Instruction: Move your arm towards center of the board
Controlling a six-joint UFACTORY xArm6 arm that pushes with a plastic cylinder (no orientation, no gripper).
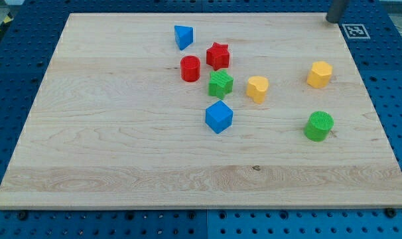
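My tip [332, 20] shows at the view's top right corner, at the board's far right edge, far from all the blocks. On the wooden board [108, 133] a cluster sits near the middle: a blue triangle [182, 36], a red star [218, 56], a red cylinder [190, 68], a green star [220, 83], a yellow block [257, 88] and a blue cube [219, 116]. To the right lie a yellow hexagon block [319, 74] and a green cylinder [318, 126]. The yellow hexagon is the block nearest my tip.
The board lies on a blue perforated table [15, 60]. A white fiducial marker [355, 30] is fixed just off the board's top right corner, beside my tip.
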